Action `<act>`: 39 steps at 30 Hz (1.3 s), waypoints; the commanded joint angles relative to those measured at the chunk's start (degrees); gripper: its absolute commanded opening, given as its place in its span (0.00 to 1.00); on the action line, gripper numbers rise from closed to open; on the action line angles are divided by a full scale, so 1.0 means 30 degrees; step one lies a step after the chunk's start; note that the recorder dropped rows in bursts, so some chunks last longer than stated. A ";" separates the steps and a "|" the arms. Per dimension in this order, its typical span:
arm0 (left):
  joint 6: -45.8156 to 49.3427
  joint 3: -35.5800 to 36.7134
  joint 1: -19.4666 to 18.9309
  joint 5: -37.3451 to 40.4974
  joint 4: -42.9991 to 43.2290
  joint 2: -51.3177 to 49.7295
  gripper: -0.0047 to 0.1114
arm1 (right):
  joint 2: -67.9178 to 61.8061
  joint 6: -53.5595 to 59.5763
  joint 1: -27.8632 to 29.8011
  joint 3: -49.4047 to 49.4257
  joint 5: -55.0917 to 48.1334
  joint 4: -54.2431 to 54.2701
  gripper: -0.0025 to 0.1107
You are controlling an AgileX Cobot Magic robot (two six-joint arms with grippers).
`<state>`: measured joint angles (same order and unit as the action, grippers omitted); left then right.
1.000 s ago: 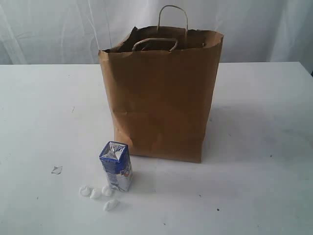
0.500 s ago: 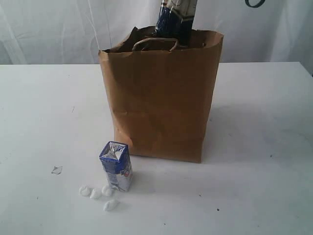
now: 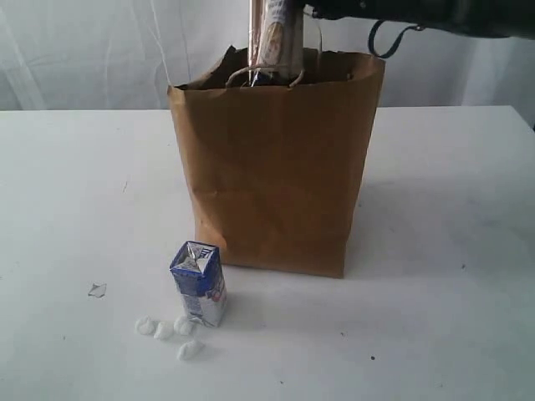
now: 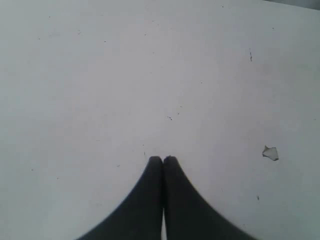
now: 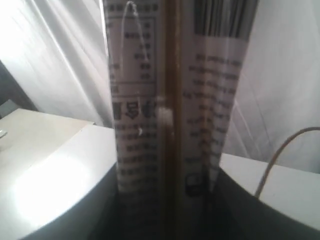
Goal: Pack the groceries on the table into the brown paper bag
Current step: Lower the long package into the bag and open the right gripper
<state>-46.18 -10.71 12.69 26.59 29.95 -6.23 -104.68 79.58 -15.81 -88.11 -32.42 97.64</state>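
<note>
The brown paper bag [image 3: 276, 167] stands upright in the middle of the white table [image 3: 443, 251]. Over its open mouth hangs the long packet [image 3: 272, 38], upright, with its lower end dipping behind the bag's rim. My right gripper [image 5: 167, 200] is shut on this packet [image 5: 170, 100], whose printed back with a seam fills the right wrist view. The right arm [image 3: 418, 12] reaches in from the top right. A small blue-white carton [image 3: 199, 282] stands in front of the bag. My left gripper [image 4: 163, 159] is shut and empty over bare table [image 4: 100, 75].
Four small white lumps [image 3: 164, 327] lie on the table beside the carton. A pale scrap [image 3: 97, 290] lies to their left, and the scrap [image 4: 270, 153] also shows in the left wrist view. One bag handle [image 5: 280, 155] curves beside the packet. White curtain hangs behind.
The right arm has come into view from above with the long packet. The packet has turned, shows its pale back and hangs at the bag's mouth. The carton has not moved.
</note>
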 commanded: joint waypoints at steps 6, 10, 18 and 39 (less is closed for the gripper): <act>-0.0043 0.0109 0.0013 0.0016 0.0175 -0.0044 0.04 | -0.0938 0.1058 -0.1229 -0.0172 -0.0866 0.0768 0.02; -0.0043 0.0109 0.0013 0.0016 0.0175 -0.0044 0.04 | -0.1966 0.1442 -0.1517 -0.0172 -0.0542 0.0768 0.02; -0.0043 0.0109 0.0013 0.0016 0.0175 -0.0044 0.04 | -0.3356 0.1407 -0.1949 -0.0172 -0.0824 0.0768 0.02; -0.0043 0.0109 0.0013 0.0016 0.0175 -0.0044 0.04 | -0.2321 -0.0840 -0.2131 -0.0172 -0.2526 -0.3986 0.35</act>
<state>-46.18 -10.71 12.69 26.59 29.95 -6.23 -112.89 79.31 -21.97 -88.20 -38.25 87.75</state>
